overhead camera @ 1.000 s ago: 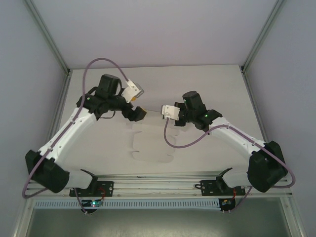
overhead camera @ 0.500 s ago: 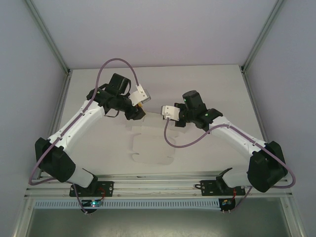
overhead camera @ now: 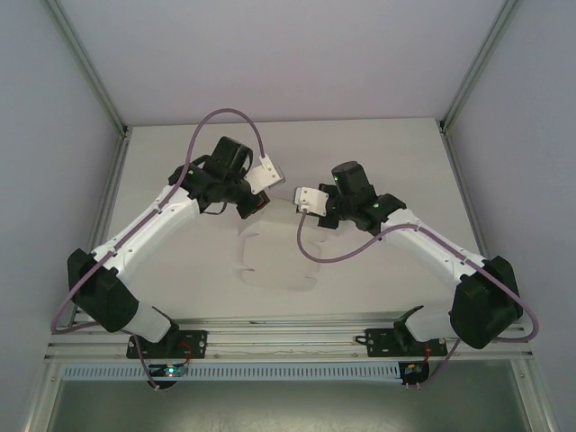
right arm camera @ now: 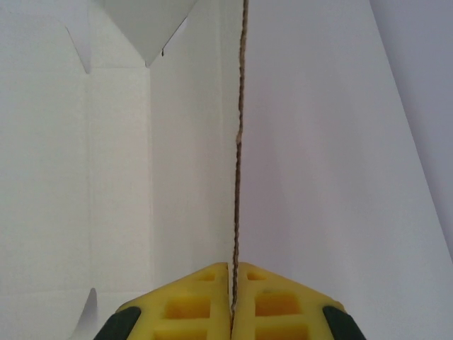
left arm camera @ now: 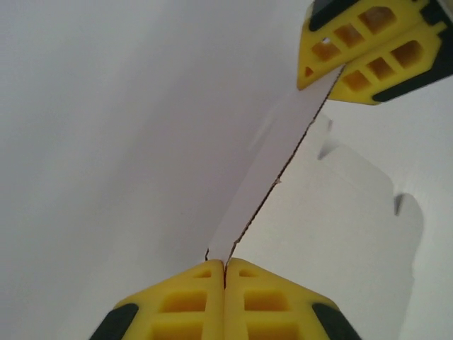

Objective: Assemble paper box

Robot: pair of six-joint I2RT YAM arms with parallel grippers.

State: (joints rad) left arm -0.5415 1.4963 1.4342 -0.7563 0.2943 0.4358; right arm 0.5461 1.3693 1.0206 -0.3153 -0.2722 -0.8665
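I count one paper box (overhead camera: 274, 261), a flat die-cut sheet lying on the table (overhead camera: 387, 153) midway between its side edges and closer to the near edge, its far flap (left arm camera: 272, 170) standing on edge. Both of my two grippers are clamped on that flap: the left gripper (left arm camera: 225, 273) pinches one end, the right gripper (right arm camera: 232, 276) the other.
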